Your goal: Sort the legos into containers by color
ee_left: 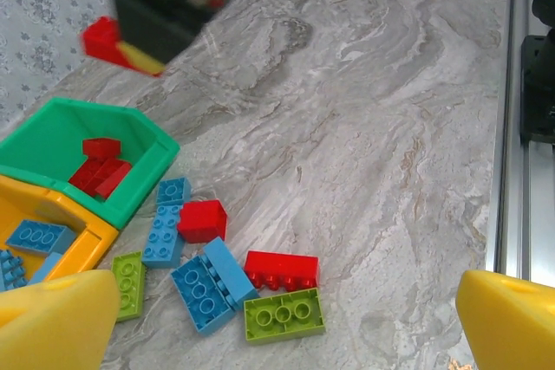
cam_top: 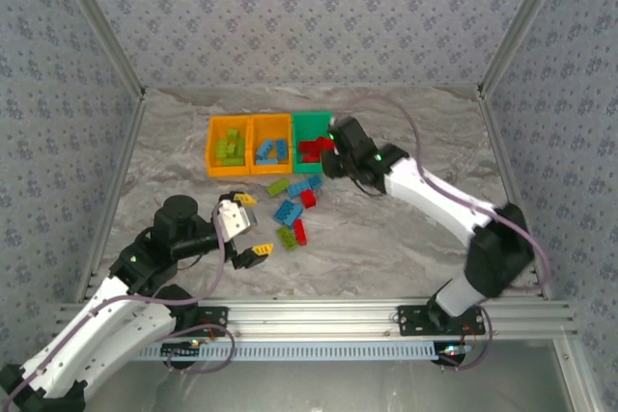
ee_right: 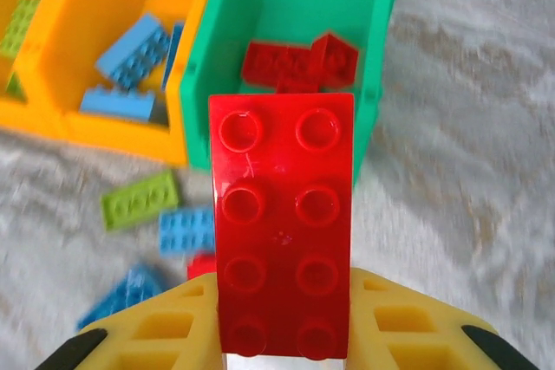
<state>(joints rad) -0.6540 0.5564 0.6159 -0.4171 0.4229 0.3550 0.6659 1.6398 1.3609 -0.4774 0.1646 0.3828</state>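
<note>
The left pincer (cam_top: 253, 226) hangs over the front of the desk (cam_top: 386, 238). Its two yellow fingers (ee_left: 56, 318) are spread wide, with nothing between them.

At the back, three bins stand in a row, side by side and touching. The left orange bin (cam_top: 210, 148) has lime green legos (cam_top: 230, 147) in it. The middle orange bin (cam_top: 271, 119) has blue legos (cam_top: 271, 150). The green bin (cam_top: 311, 116) on the right has red legos (ee_left: 100, 171).

Just in front of the bins, a bunch of loose legos (cam_top: 294, 207) lies on the desk. They are green, blue and red, and some touch each other.

The right pincer (ee_right: 282, 340) is up by the green bin. It pinches a long red brick (ee_right: 282, 214) by one end, with the studs facing its camera. The brick is in the air, and its far end reaches over the bin.
</note>
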